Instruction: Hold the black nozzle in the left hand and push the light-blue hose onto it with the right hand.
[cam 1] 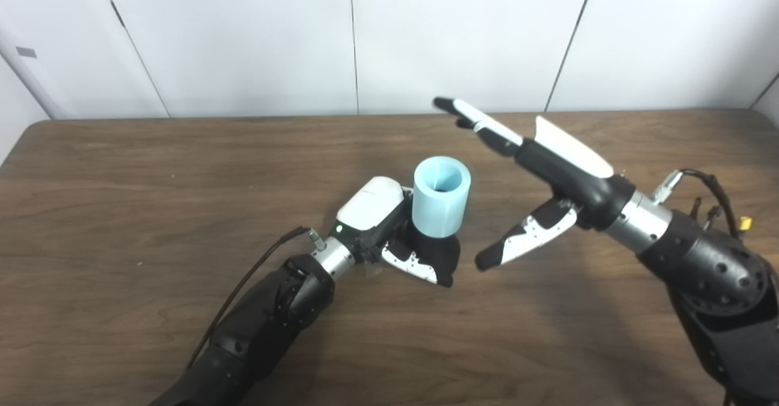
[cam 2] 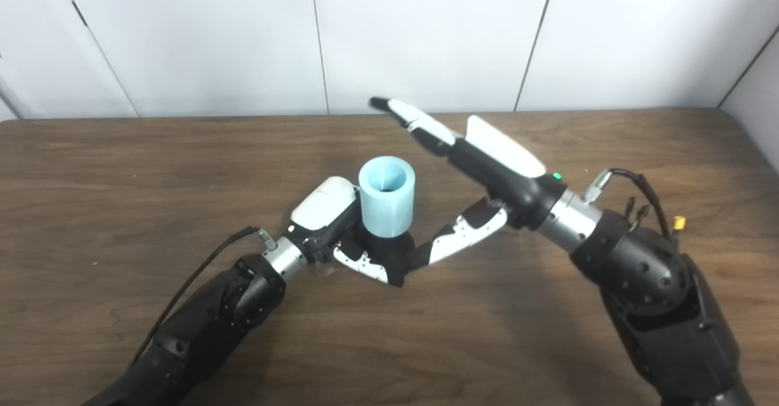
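The light-blue hose is a short, wide tube standing upright with its open end up, seated on the black nozzle. Only the nozzle's dark lower part shows under the hose. My left hand is shut on the black nozzle near the table's middle, thumb curled across its front. My right hand is open just right of the hose, fingers stretched up and away toward the wall, thumb pointing down to the left. It touches neither the hose nor the nozzle.
A brown wooden table carries the scene, with a white panelled wall behind its far edge. A black cable runs along my left forearm, and loose wires stick out at my right wrist.
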Available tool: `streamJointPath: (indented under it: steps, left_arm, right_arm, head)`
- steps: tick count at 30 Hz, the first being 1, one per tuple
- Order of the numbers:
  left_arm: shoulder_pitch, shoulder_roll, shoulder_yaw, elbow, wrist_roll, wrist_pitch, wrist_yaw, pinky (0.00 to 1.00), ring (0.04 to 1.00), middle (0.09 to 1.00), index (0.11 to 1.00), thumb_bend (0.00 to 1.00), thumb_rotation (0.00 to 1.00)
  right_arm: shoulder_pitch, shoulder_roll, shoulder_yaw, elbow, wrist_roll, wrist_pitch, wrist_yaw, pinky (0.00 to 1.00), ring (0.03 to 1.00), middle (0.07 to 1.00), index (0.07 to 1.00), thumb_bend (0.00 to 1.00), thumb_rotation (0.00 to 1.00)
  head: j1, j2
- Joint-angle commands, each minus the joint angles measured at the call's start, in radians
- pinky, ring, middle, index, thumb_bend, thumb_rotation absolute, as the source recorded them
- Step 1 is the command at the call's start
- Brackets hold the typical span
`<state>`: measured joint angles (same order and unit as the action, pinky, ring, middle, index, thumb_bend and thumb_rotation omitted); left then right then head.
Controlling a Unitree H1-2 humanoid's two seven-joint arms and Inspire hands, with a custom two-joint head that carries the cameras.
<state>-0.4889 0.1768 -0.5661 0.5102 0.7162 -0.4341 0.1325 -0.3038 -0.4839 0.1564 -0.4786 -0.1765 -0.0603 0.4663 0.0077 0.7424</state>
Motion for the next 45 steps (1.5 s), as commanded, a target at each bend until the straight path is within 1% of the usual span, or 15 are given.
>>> streamJointPath:
  steps: [1, 3, 8, 16, 19, 21, 22, 24, 28, 30, 34, 36, 38, 39, 45]
  left_arm:
    - [0.123, 0.008, -0.046, 0.111, 0.029, 0.032, -0.046, 0.34, 0.371, 0.473, 0.542, 0.50, 0.00]
    - [0.123, 0.008, -0.046, 0.108, 0.029, 0.036, -0.048, 0.32, 0.363, 0.473, 0.544, 0.50, 0.00]
    - [0.123, 0.007, -0.044, 0.113, 0.027, 0.033, -0.044, 0.33, 0.367, 0.478, 0.542, 0.50, 0.00]
    - [0.124, 0.009, -0.046, 0.104, 0.032, 0.044, -0.050, 0.33, 0.369, 0.475, 0.543, 0.50, 0.00]
    - [0.124, 0.009, -0.045, 0.107, 0.029, 0.042, -0.050, 0.34, 0.377, 0.476, 0.520, 0.50, 0.00]
    - [0.124, 0.008, -0.043, 0.112, 0.025, 0.035, -0.048, 0.35, 0.380, 0.481, 0.518, 0.50, 0.00]
    - [0.124, 0.009, -0.043, 0.112, 0.025, 0.032, -0.046, 0.35, 0.381, 0.483, 0.517, 0.50, 0.00]
    - [0.124, 0.009, -0.043, 0.107, 0.025, 0.034, -0.048, 0.34, 0.371, 0.478, 0.537, 0.50, 0.00]
    - [0.126, 0.011, -0.040, 0.098, 0.018, 0.038, -0.058, 0.35, 0.383, 0.483, 0.520, 0.50, 0.00]
    - [0.128, 0.012, -0.040, 0.092, 0.018, 0.041, -0.060, 0.35, 0.381, 0.482, 0.519, 0.50, 0.00]
    - [0.127, 0.012, -0.040, 0.097, 0.017, 0.037, -0.060, 0.34, 0.375, 0.471, 0.534, 0.50, 0.00]
    - [0.126, 0.012, -0.040, 0.098, 0.017, 0.040, -0.065, 0.35, 0.384, 0.476, 0.521, 0.50, 0.00]
    - [0.126, 0.011, -0.041, 0.098, 0.020, 0.042, -0.062, 0.35, 0.384, 0.474, 0.516, 0.50, 0.00]
    - [0.126, 0.010, -0.041, 0.099, 0.020, 0.041, -0.060, 0.35, 0.383, 0.473, 0.515, 0.50, 0.00]
    - [0.128, 0.008, -0.038, 0.097, 0.015, 0.038, -0.059, 0.35, 0.382, 0.476, 0.516, 0.50, 0.00]
  right_arm:
    - [-0.044, -0.010, -0.003, -0.038, -0.040, -0.053, -0.009, 0.98, 1.000, 1.000, 0.985, 0.82, 0.66]
    - [-0.053, -0.009, 0.005, -0.049, -0.079, -0.062, -0.003, 0.96, 1.000, 1.000, 0.982, 0.79, 0.71]
    - [-0.074, -0.008, 0.028, -0.063, -0.126, -0.061, 0.020, 0.95, 1.000, 1.000, 0.978, 0.74, 0.77]
    - [-0.089, -0.020, 0.062, -0.049, -0.210, -0.084, 0.058, 0.91, 0.991, 1.000, 0.969, 0.78, 0.83]
    - [-0.092, -0.032, 0.078, -0.040, -0.258, -0.096, 0.081, 0.92, 1.000, 1.000, 0.962, 0.77, 0.85]
    - [-0.096, -0.045, 0.089, -0.042, -0.284, -0.086, 0.108, 0.95, 1.000, 0.996, 0.950, 0.78, 0.86]
    - [-0.100, -0.056, 0.099, -0.047, -0.303, -0.064, 0.140, 0.95, 1.000, 0.995, 0.949, 0.79, 0.86]
    - [-0.107, -0.069, 0.113, -0.054, -0.330, -0.035, 0.188, 0.96, 1.000, 0.975, 0.941, 0.82, 0.90]
    - [-0.111, -0.090, 0.152, -0.048, -0.381, 0.011, 0.277, 0.94, 0.976, 0.949, 0.925, 0.89, 0.94]
    - [-0.109, -0.097, 0.167, -0.049, -0.397, 0.026, 0.304, 0.91, 0.952, 0.925, 0.894, 0.91, 0.92]
    - [-0.096, -0.106, 0.195, -0.031, -0.428, 0.021, 0.322, 0.87, 0.940, 0.905, 0.866, 0.92, 0.90]
    - [-0.090, -0.105, 0.209, -0.029, -0.451, 0.029, 0.334, 0.89, 0.949, 0.906, 0.870, 0.93, 0.89]
    - [-0.087, -0.105, 0.223, -0.032, -0.475, 0.038, 0.350, 0.96, 0.965, 0.927, 0.889, 0.92, 0.91]
    - [-0.083, -0.103, 0.230, -0.031, -0.482, 0.039, 0.352, 0.97, 0.968, 0.931, 0.893, 0.92, 0.91]
    - [-0.060, -0.088, 0.262, -0.037, -0.478, 0.039, 0.344, 0.94, 0.972, 0.936, 0.903, 0.92, 0.90]
  head:
    - [0.000, 0.000]
    - [0.000, 0.000]
    - [0.002, 0.002]
    - [0.002, 0.002]
    - [0.002, 0.002]
    - [0.002, 0.002]
    - [0.002, 0.002]
    - [0.003, 0.007]
    - [0.003, 0.007]
    - [0.005, 0.010]
    - [0.002, 0.013]
    - [0.002, 0.013]
    - [0.003, 0.014]
    - [0.004, 0.015]
    - [0.006, 0.019]
